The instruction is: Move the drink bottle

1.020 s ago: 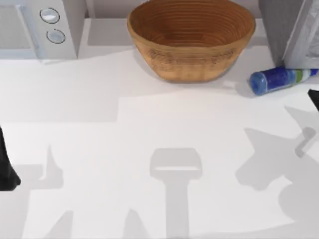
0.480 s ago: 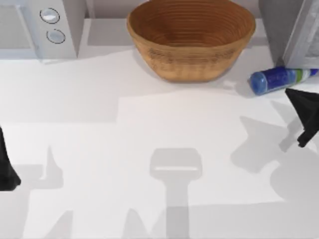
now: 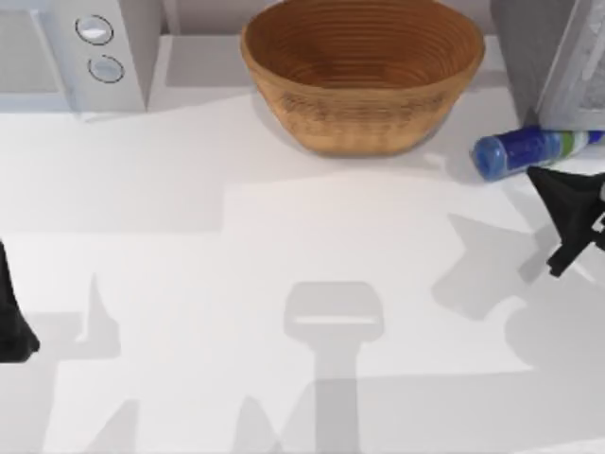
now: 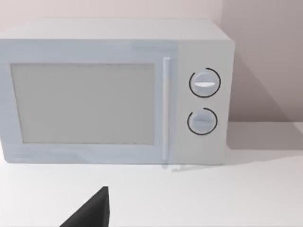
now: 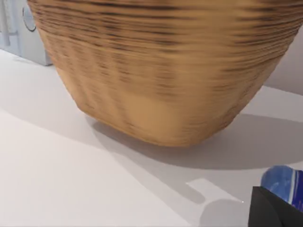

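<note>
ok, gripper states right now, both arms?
Left gripper: parked at the table's left edge; state cannot be told.
Right gripper: beside the bottle at the right, holding nothing; open or closed cannot be told.

A simulated kitchen counter: white microwave (image 4: 113, 92), wicker bowl (image 3: 362, 76), plain white tabletop (image 3: 236, 284).

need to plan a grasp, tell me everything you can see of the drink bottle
The drink bottle is small, seemingly clear plastic, with a blue cap end and a blue, green and white label. It lies on its side on the white table at the top view's right, base pointing toward the wicker bowl but apart from it. Its far end runs under a grey object at the right edge. The right gripper sits just in front of it, not touching. The right wrist view catches a blue sliver.
</note>
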